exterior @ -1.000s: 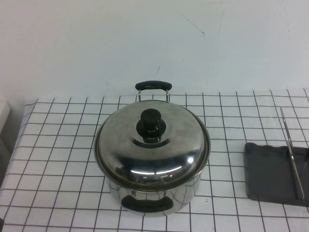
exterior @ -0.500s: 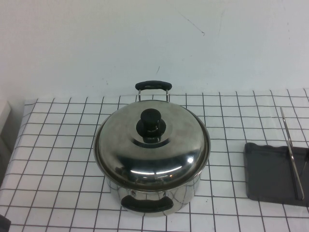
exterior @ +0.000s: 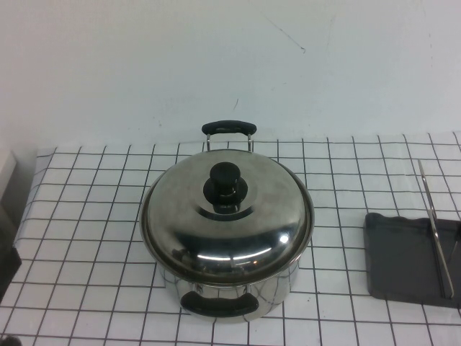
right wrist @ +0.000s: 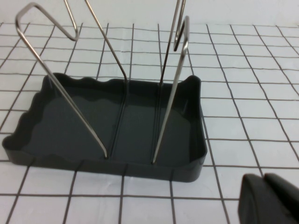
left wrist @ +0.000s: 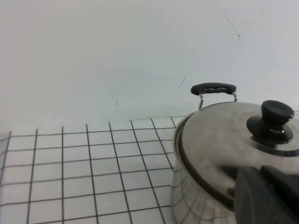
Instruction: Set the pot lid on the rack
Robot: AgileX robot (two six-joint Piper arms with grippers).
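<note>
The shiny domed pot lid (exterior: 238, 223) with its black knob (exterior: 225, 184) sits on the steel pot (exterior: 274, 292) at the table's middle. It also shows in the left wrist view (left wrist: 215, 140). The dark grey rack (exterior: 400, 252) with its thin metal bar (exterior: 434, 227) lies at the right edge, apart from the pot. My left gripper (left wrist: 267, 193) is shut and empty, well to the left of the lid's rim; it shows dark at the left edge of the high view (exterior: 7, 256). My right gripper (right wrist: 270, 199) is shut and empty, just in front of the rack (right wrist: 140, 165).
The pot has two black handles, one at the back (exterior: 229, 128) and one at the front (exterior: 218, 305). The rack's wire loops (right wrist: 175, 88) stand upright. The checked tablecloth (exterior: 86, 216) covers the table, with a white wall behind.
A dark part of my left arm has come into the high view at the left edge and moved up along it. The pot, lid and rack have not moved.
</note>
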